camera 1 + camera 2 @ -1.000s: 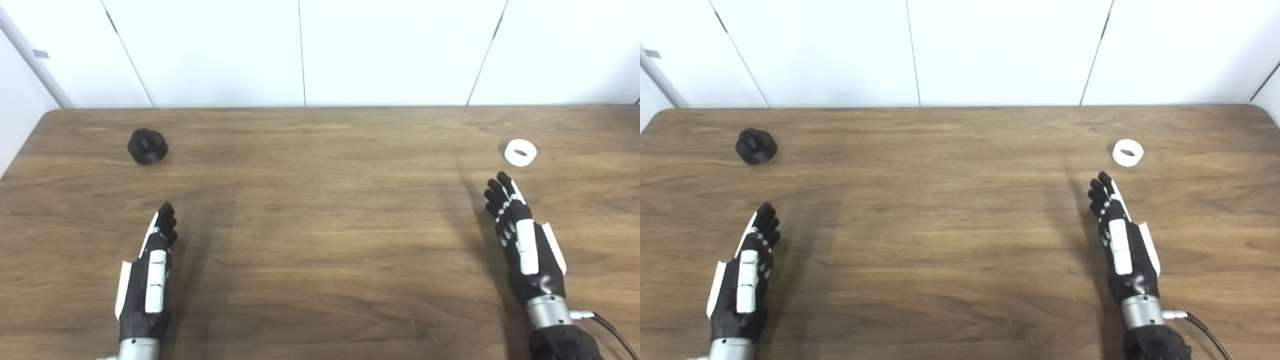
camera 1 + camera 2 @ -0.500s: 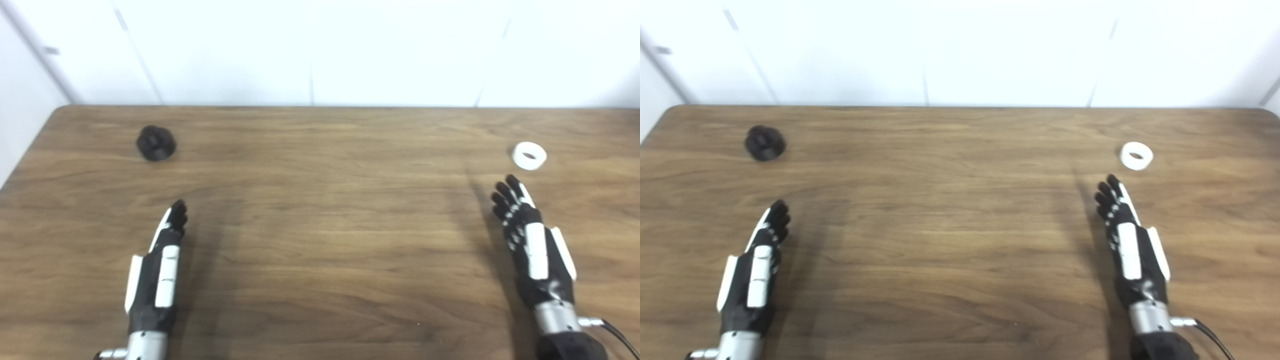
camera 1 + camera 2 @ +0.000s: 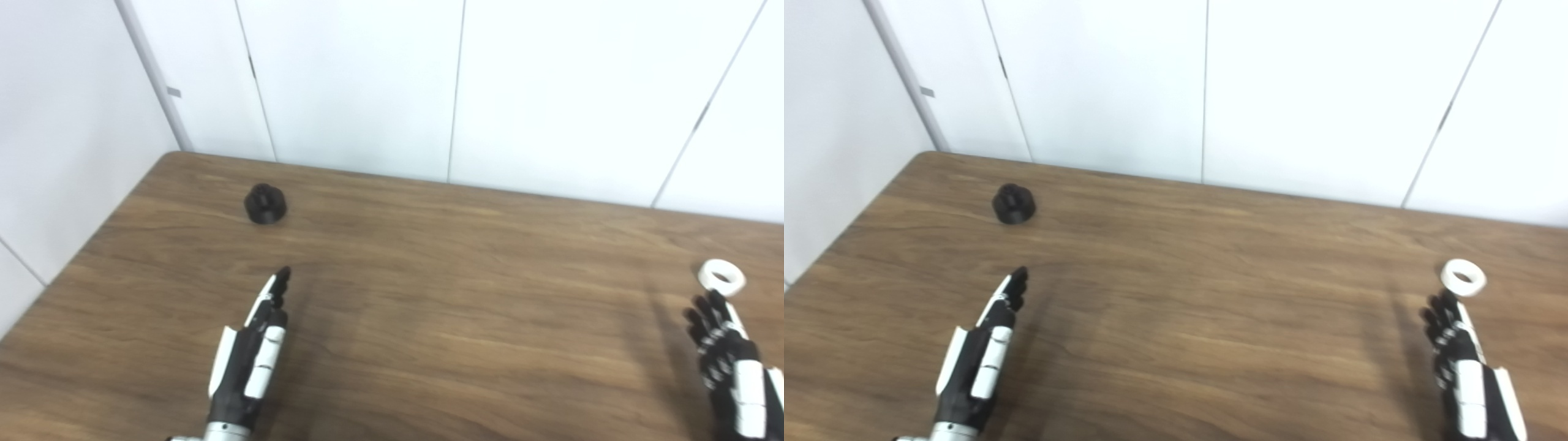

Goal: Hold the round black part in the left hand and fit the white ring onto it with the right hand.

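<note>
Camera swung left; white ring (image 3: 1462, 277) lies just beyond right hand (image 3: 1469, 373).

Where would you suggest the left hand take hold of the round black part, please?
Probably around the wide outer wall of the round black part, coming from the near side where the open left hand already points. It sits flat on the table with a narrower hub on top, which should stay free for the white ring.
</note>
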`<action>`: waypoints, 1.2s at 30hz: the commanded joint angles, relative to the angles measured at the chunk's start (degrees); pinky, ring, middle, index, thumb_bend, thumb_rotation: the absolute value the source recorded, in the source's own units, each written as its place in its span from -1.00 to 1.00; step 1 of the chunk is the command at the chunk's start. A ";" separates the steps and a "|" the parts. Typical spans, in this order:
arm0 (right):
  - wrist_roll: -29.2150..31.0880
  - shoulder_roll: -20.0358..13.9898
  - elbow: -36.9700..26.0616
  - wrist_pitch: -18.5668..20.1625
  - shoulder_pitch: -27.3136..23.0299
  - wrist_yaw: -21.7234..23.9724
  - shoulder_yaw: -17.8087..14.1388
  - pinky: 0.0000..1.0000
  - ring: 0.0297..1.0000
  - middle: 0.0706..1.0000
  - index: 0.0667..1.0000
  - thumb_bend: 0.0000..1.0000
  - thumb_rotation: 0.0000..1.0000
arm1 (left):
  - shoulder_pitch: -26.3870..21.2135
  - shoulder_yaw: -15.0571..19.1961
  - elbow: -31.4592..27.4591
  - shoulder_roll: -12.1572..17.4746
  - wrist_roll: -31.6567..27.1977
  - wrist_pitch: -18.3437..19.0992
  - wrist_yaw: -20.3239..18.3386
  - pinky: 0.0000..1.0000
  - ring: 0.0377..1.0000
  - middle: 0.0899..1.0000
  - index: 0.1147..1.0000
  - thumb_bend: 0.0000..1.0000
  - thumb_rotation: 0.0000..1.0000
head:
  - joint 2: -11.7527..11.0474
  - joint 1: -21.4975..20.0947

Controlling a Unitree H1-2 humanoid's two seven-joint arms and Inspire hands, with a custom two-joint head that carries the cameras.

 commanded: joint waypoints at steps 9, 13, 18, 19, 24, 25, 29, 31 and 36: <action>0.94 0.38 7.21 -3.25 2.08 1.47 0.59 1.00 0.98 0.98 1.00 -0.12 1.00 | -0.56 -2.03 4.96 -3.87 1.37 -0.87 1.80 1.00 0.98 0.94 0.91 0.06 0.76 | -1.27 0.74; 0.59 0.63 7.06 -2.65 2.06 0.91 0.22 1.00 0.95 0.95 0.99 -0.09 1.00 | -0.68 -2.22 5.48 -3.85 1.96 -1.41 2.08 1.00 0.97 0.94 0.91 0.09 0.77 | -1.64 0.89; 0.42 0.71 5.93 -1.51 2.22 0.38 0.23 1.00 0.94 0.95 0.99 -0.12 1.00 | -0.61 -2.23 5.19 -3.98 1.61 -0.71 2.09 1.00 0.99 0.94 0.91 0.10 0.75 | -1.38 -0.22; 0.41 0.69 5.74 -1.43 2.28 0.29 0.25 1.00 0.93 0.94 0.99 -0.12 1.00 | -0.51 -2.20 4.92 -4.07 1.31 -0.35 2.09 1.00 0.99 0.94 0.90 0.09 0.69 | -1.18 -0.53; 0.32 0.34 5.02 -1.35 2.56 0.42 0.44 1.00 0.95 0.96 1.00 -0.15 1.00 | 0.29 -1.74 0.97 -4.47 3.62 3.52 3.46 1.00 0.99 0.92 0.89 0.11 0.18 | -0.55 -1.72; 0.23 0.25 5.09 -1.38 2.57 0.44 0.46 1.00 0.95 0.96 1.00 -0.15 1.00 | 0.32 -1.59 0.28 -4.38 4.60 4.24 3.90 0.99 0.96 0.91 0.89 0.14 0.10 | -0.55 -1.72; 0.47 0.21 5.48 -1.46 2.71 0.43 0.25 1.00 0.95 0.95 0.99 -0.17 1.00 | -0.89 -0.56 -4.29 -3.01 8.21 10.79 5.17 0.94 0.92 0.90 0.89 0.22 -0.13 | -0.17 -2.02; 0.52 0.19 5.55 -1.48 2.81 0.31 0.08 1.00 0.94 0.94 0.98 -0.17 1.00 | -2.55 0.21 -6.27 -2.19 9.71 14.34 5.60 0.93 0.91 0.89 0.88 0.26 -0.23 | -0.01 -2.12; 1.11 -0.04 5.37 -0.85 3.02 0.66 -0.05 1.00 0.94 0.94 0.97 -0.13 1.00 | -8.10 1.96 -8.37 -0.16 11.91 22.00 5.78 0.89 0.86 0.85 0.86 0.38 -0.52 | 0.17 -2.42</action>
